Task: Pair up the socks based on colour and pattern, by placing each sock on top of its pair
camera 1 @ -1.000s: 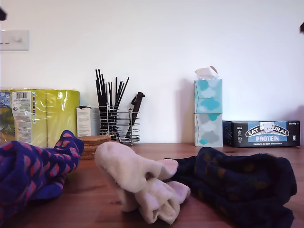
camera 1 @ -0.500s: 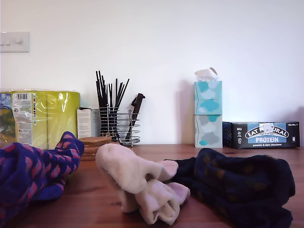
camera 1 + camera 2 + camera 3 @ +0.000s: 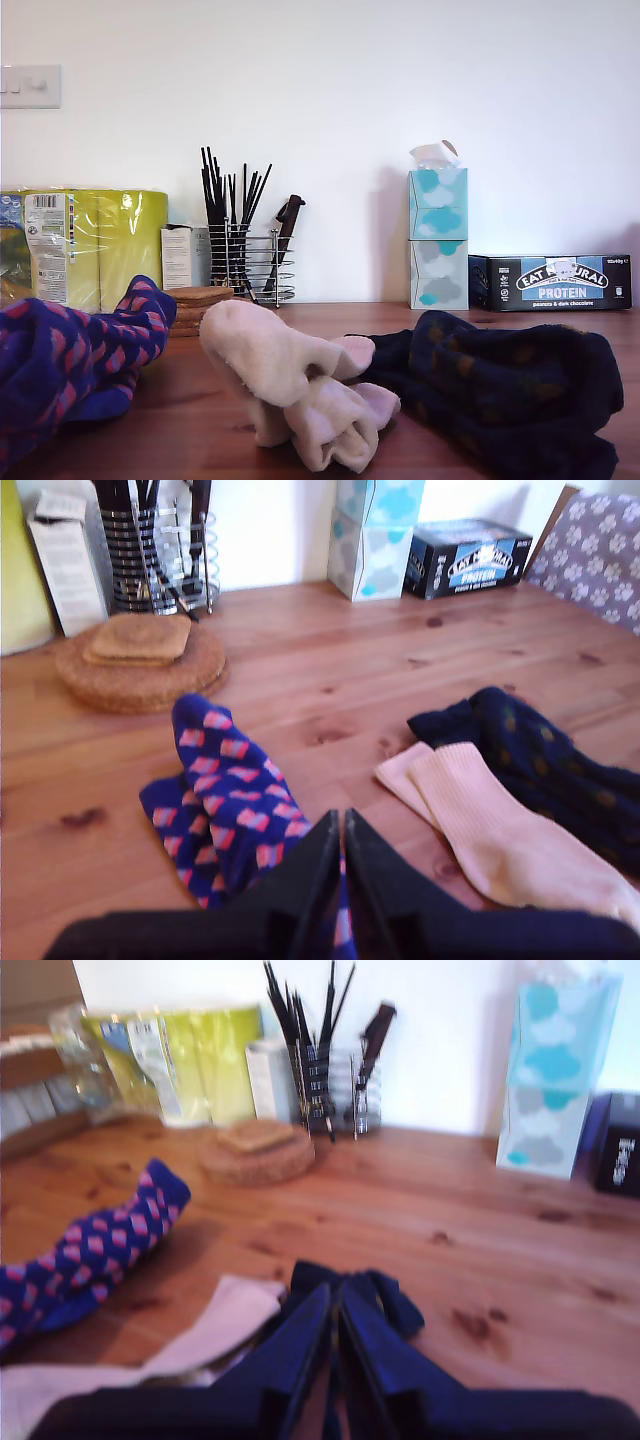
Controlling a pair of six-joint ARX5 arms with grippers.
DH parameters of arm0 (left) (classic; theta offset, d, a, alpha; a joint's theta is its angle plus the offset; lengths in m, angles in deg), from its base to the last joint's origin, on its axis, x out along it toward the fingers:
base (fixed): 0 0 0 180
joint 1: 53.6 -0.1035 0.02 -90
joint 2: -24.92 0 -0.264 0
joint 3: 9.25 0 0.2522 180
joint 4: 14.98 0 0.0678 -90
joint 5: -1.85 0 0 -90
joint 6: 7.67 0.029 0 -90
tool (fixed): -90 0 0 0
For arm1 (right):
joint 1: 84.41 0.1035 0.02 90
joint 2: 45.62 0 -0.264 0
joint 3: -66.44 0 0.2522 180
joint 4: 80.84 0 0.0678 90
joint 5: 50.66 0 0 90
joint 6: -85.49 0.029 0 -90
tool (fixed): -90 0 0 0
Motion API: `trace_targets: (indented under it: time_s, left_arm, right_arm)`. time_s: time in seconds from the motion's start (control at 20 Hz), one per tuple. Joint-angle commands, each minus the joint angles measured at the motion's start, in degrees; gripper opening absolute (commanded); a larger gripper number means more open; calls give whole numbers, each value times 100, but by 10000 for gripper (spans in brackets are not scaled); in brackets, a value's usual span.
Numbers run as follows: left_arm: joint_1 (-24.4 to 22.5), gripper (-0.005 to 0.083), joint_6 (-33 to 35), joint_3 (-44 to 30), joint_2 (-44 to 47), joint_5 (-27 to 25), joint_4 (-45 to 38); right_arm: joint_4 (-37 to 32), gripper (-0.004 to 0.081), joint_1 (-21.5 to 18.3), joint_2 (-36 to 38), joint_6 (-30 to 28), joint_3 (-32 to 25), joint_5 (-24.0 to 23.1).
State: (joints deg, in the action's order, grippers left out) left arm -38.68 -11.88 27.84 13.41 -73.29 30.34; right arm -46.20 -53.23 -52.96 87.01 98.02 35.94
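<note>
Overall, three sock groups lay on the wooden table [image 3: 190,400], taken from the exterior view's left to its right. At that view's left sat the blue checked socks [image 3: 70,355], one over the other, in front of the yellow-green paper roll pack [image 3: 95,240]. At centre lay the cream-pink socks [image 3: 290,385], bunched together, with the cork mats [image 3: 200,300] and the wire utensil holder [image 3: 245,260] behind them. Touching the cream pair on the exterior view's right were the dark navy dotted socks [image 3: 500,385], heaped as one mass. Behind these stood the stacked tissue boxes [image 3: 438,235] and the protein bar box [image 3: 555,282].

No arm appeared in the exterior view. My first gripper [image 3: 343,855] was clenched with its jaws pressed together, poised above the blue checked socks [image 3: 235,795]; nothing was held. My second gripper [image 3: 333,1335] was likewise clenched and empty, above the dark navy dotted socks [image 3: 365,1290].
</note>
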Motion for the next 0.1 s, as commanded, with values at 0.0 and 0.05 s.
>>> trace_targets:
  time_s: [0.0, 0.05]
  left_arm:
    - [11, -22, -31, -68, -15, -15, 44]
    - [11, -22, -31, -68, -15, -15, 68]
  right_arm:
    - [190, -13, -11, 4, -4, 7, 22]
    - [321, -13, -11, 4, -4, 7, 22]
